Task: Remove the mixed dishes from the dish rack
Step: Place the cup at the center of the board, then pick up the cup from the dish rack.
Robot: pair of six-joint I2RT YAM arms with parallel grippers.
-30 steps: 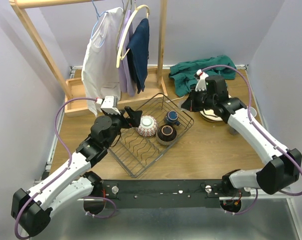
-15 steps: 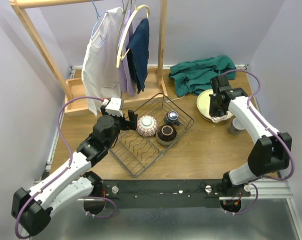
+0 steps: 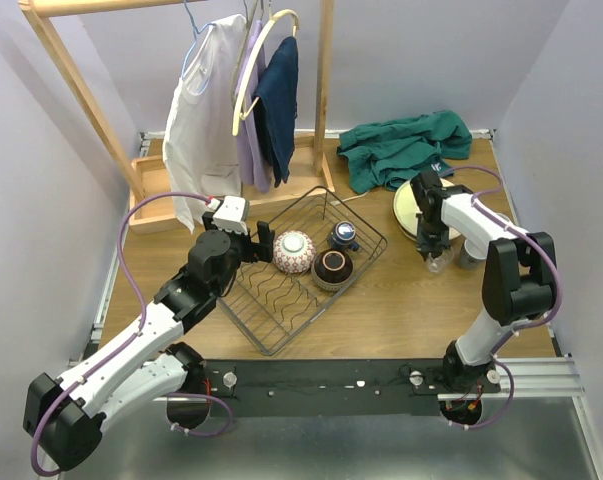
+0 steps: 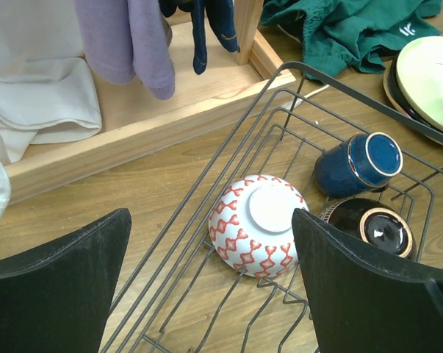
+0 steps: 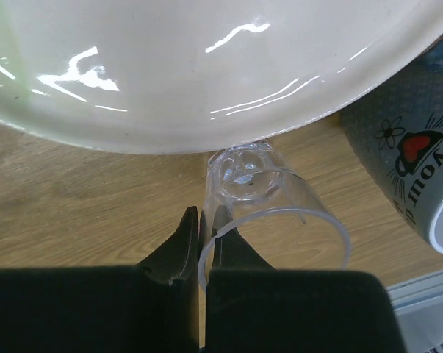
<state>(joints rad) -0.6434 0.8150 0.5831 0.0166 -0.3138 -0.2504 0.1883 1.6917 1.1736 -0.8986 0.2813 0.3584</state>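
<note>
At the far left stands the wooden clothes rack (image 3: pixel 76 75), hung with a white garment (image 3: pixel 201 110), a lilac one (image 3: pixel 253 150) and a navy one (image 3: pixel 279 95). The left gripper (image 4: pixel 210 217) hovers over the left rim of the dish rack (image 3: pixel 281 305) with its fingers spread wide and nothing between them. The dish rack sits at the middle of the table (image 3: pixel 401 300), turned at an angle to its edges. Three dishes lie in the rack's far half. A red-and-white patterned bowl (image 3: pixel 294 252) is tipped with its foot facing up. To its right a blue cup (image 3: pixel 343 235) stands upside down. A dark bowl (image 3: pixel 332 267) lies just in front of that cup. A crumpled green cloth (image 3: pixel 401 145) lies on the table beyond the rack, to the right. The cream plates (image 3: pixel 413 205) are stacked on the table in front of the cloth, close beside the rack. The right gripper (image 5: pixel 201 235) points down at the near edge of the plates. Its fingers are pinched on the wall of a clear glass cup (image 5: pixel 269 213), one inside the rim and one outside. The cup is upright and out of the rack, its base just beside the plate edge; contact with the table cannot be determined. A grey mug (image 5: pixel 412 147) with a heart print stands just right of the glass.
</note>
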